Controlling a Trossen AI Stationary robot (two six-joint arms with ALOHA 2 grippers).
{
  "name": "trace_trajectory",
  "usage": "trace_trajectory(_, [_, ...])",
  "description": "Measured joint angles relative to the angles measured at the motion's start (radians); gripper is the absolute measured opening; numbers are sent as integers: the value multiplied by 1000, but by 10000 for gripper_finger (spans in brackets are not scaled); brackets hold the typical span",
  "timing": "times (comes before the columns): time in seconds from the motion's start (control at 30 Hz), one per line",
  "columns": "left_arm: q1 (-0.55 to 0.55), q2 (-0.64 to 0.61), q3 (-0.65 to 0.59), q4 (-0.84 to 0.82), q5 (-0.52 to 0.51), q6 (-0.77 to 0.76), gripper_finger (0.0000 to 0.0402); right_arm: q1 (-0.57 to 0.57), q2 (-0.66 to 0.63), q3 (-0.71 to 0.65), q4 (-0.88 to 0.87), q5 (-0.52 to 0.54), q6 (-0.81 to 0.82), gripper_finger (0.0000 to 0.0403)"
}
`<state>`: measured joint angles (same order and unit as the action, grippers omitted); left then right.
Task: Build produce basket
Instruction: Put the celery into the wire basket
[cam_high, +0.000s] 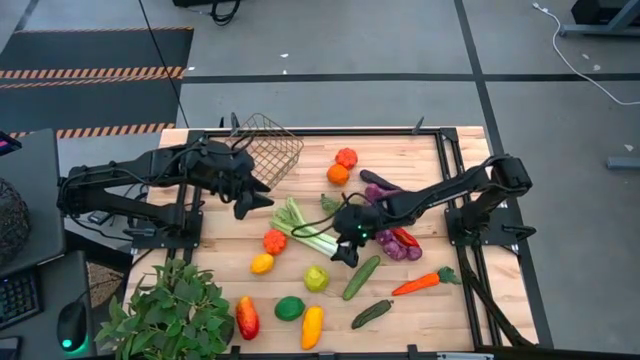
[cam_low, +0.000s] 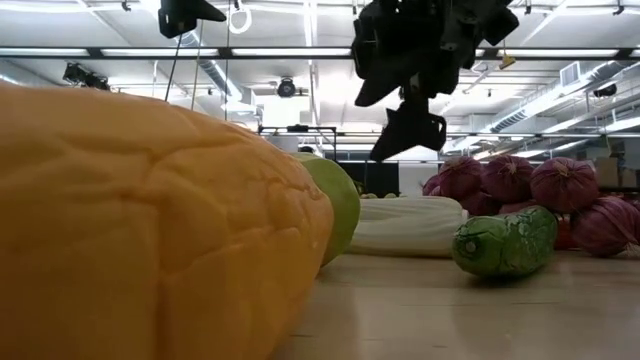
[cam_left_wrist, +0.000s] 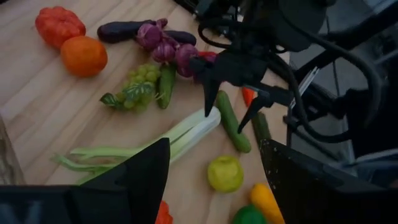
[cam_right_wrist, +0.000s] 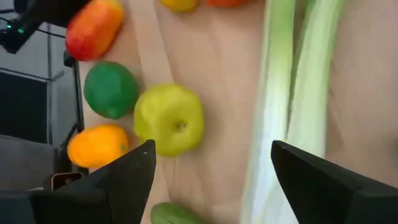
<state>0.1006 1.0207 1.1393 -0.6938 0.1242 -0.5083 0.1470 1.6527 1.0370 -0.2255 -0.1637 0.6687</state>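
Observation:
The wire basket (cam_high: 272, 148) stands tilted at the table's far left, and what it rests on does not show. My left gripper (cam_high: 252, 200) hovers just in front of it, open, with nothing between its fingers (cam_left_wrist: 144, 180). Produce lies loose across the table. My right gripper (cam_high: 348, 245) hangs open above the pale base end of the celery (cam_high: 305, 228), clear of it in the low view (cam_low: 405, 130). A yellow-green apple (cam_right_wrist: 169, 119) lies beside the celery (cam_right_wrist: 292, 93). One cucumber (cam_high: 361, 277) lies just in front of the right gripper.
Orange (cam_high: 338, 174), red pepper (cam_high: 346, 157), eggplant (cam_high: 375, 180) and red onions (cam_high: 395, 240) lie toward the far right. Carrot (cam_high: 420, 283), second cucumber (cam_high: 372, 313), lime (cam_high: 289, 308) and yellow pepper (cam_high: 312, 326) lie near the front. A leafy plant (cam_high: 165, 310) fills the near left corner.

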Motion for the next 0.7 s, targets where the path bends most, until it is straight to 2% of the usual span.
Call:
trace_trajectory(0.33, [3,28,0,-62,0,16,258,30,58,1,-22,132,11,322])
trace_trajectory(0.5, [3,29,0,-129,-10,-32,256,46,64,1,-59,162,-86,322])
trace_trajectory(0.7, [1,29,0,-143,-86,-127,254,56,91,0,-72,228,-230,322])
